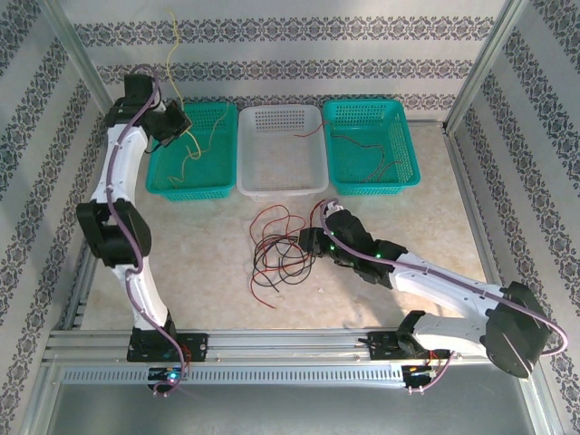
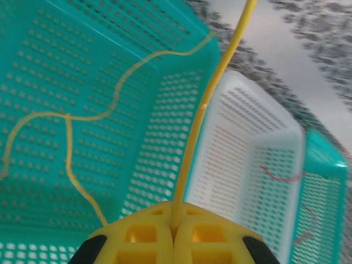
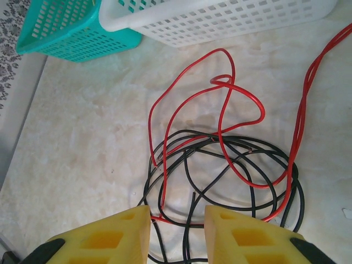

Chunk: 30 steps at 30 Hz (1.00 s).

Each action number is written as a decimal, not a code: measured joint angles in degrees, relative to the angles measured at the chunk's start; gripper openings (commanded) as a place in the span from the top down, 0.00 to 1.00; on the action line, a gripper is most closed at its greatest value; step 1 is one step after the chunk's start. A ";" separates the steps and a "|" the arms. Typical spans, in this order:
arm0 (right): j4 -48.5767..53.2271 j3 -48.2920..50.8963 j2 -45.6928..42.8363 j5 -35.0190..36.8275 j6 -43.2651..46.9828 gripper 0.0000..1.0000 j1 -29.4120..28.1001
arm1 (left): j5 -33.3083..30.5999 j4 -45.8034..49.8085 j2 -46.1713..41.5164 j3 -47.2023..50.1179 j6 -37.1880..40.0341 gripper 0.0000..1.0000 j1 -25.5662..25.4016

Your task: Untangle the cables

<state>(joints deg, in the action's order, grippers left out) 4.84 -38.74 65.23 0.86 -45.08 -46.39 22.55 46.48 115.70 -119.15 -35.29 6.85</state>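
Observation:
A tangle of red and black cables (image 1: 276,249) lies on the table in front of the baskets. My right gripper (image 1: 306,243) hovers above its right edge. In the right wrist view the right gripper (image 3: 177,214) stands open, with a red strand (image 3: 220,110) and black strands (image 3: 231,146) running across the gap between its fingers. My left gripper (image 1: 178,122) hovers over the left teal basket (image 1: 186,192), shut on a yellow cable (image 1: 172,45) that rises above it. Up close, the yellow cable (image 2: 203,104) comes straight out of the closed left gripper (image 2: 175,217).
A white basket (image 1: 281,186) stands in the middle and a second teal basket (image 1: 372,186) to its right, holding thin red cables (image 1: 376,154). More yellow cable (image 2: 82,115) lies inside the left basket. Metal frame posts flank the table.

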 measured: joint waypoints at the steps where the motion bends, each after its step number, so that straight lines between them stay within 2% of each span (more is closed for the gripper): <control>1: 0.28 0.00 -0.31 0.04 0.02 0.67 0.00 | -1.40 1.14 1.62 -1.84 0.35 0.99 -0.02; 3: 1.05 0.00 -0.94 0.28 0.02 0.67 0.00 | -4.39 3.67 4.76 -4.57 1.44 0.84 -0.04; 9: 3.89 -0.04 -2.99 1.36 0.17 0.66 0.00 | -10.91 7.15 7.58 -3.63 4.13 0.60 -0.83; 12: 5.62 -0.46 -4.24 1.95 0.39 0.64 0.00 | -12.79 6.95 6.99 -0.59 4.74 0.59 -1.53; 16: 7.82 -1.18 -6.64 2.82 0.46 0.59 0.00 | -14.16 6.97 6.16 2.43 4.94 0.63 -1.64; 19: 9.18 -1.60 -8.35 3.28 0.42 0.56 0.00 | -15.45 6.93 4.39 2.60 4.94 0.61 -1.75; 22: 10.45 -1.92 -8.83 3.76 0.31 0.54 0.00 | -16.98 5.27 -2.69 6.19 5.14 0.56 -2.69; 27: 13.27 -3.87 -6.86 4.87 0.26 0.45 -0.02 | -15.80 -2.10 -23.37 19.74 5.14 0.49 -5.92; 30: 14.47 -5.49 -5.60 5.44 0.26 0.45 -0.02 | -15.10 -4.26 -28.87 22.93 6.36 0.53 -6.36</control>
<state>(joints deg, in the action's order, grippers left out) 19.31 -44.23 59.64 6.31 -44.82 -46.41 7.44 42.22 86.83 -96.23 -28.93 0.49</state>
